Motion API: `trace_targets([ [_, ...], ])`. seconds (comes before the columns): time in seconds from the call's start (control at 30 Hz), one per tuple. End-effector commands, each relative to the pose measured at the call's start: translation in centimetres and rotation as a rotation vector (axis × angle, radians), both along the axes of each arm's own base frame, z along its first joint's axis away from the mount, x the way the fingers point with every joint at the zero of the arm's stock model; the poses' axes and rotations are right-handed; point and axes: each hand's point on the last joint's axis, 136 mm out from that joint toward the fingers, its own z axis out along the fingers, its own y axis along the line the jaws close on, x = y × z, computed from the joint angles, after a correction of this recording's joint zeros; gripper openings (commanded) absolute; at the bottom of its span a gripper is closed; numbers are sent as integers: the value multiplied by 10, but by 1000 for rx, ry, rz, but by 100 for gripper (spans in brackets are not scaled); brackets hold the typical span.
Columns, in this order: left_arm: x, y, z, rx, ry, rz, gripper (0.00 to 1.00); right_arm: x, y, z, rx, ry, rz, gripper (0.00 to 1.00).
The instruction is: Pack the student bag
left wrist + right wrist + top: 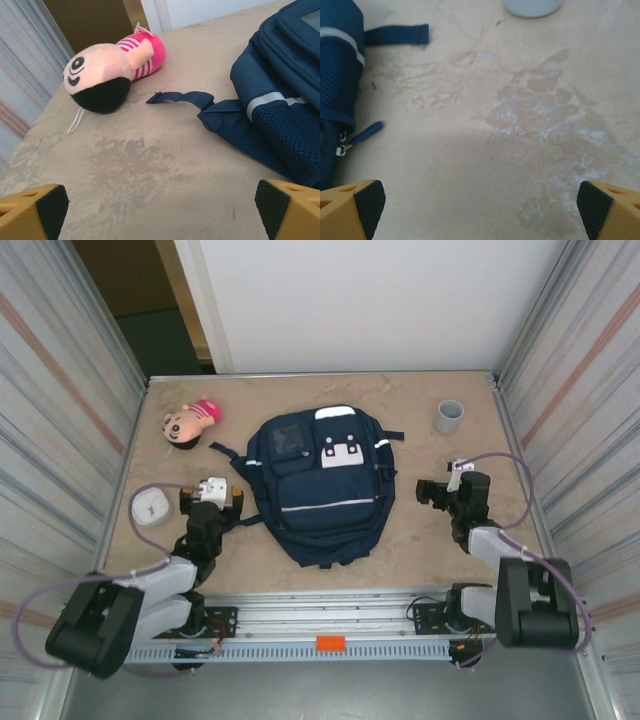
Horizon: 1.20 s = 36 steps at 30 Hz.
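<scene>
The student bag [320, 485], a navy backpack with white patches and a thin white stripe, lies flat in the middle of the table, zipped up. Its mesh side pocket [280, 135] and a loose strap [180, 97] show in the left wrist view, its other side [337, 95] in the right wrist view. My left gripper [212, 495] sits open just left of the bag, nothing between its fingers [45, 210]. To the right of the bag, my right gripper [450, 492] is also open and empty, over bare table.
A plush doll [190, 423] with a pink striped body [107, 67] lies at the back left. A small white round object [150, 508] rests left of the left arm. A grey cup [449, 416] stands at the back right [532, 6]. Striped curtains close both sides.
</scene>
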Motion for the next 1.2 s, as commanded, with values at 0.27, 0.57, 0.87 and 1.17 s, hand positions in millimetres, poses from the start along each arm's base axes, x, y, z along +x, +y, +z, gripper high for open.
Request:
trace_targets([
  [0.27,54,7,7,-83,-78,-80,99,63,-11,10,6,-163,-8,99],
  [0.57,87,22,-12,-253,84,-123,99,60,-13,9,-1,-159,-23,99],
  [0.87,87,18,-13,-242,113,-133,99,60,-13,9,-1,-161,-23,99],
  [1.17,86,18,-14,-239,114,-133,99,61,-13,10,-1,-162,-23,99],
])
